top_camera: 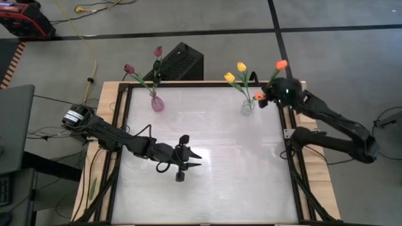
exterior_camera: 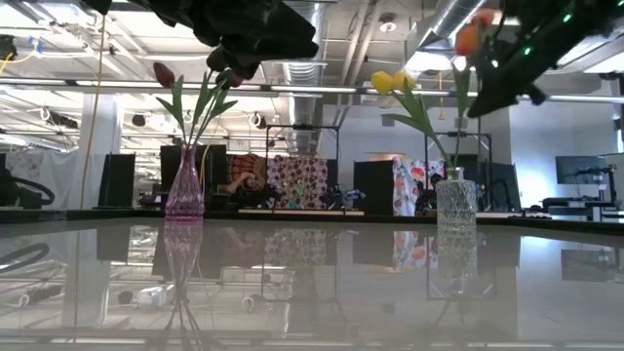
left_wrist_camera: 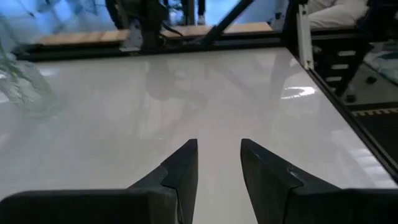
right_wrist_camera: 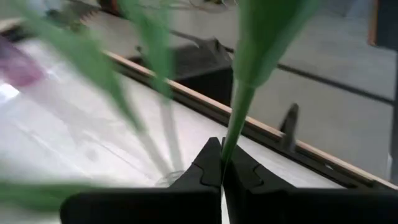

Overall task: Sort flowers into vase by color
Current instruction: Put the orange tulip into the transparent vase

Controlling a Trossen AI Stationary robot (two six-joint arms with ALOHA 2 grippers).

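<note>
Right gripper (right_wrist_camera: 222,171) is clamped on the upright stem of the orange tulip (top_camera: 281,64), just beside and above the clear vase (top_camera: 248,105). Left gripper (left_wrist_camera: 219,163) sits half-open, empty, mid-table.

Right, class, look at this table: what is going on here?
The right hand is shut on the green stem of an orange-red tulip, holding it over the clear vase, which has two yellow tulips. Two maroon tulips stand in the pink vase. The left hand is open and empty over mid-table.
</note>
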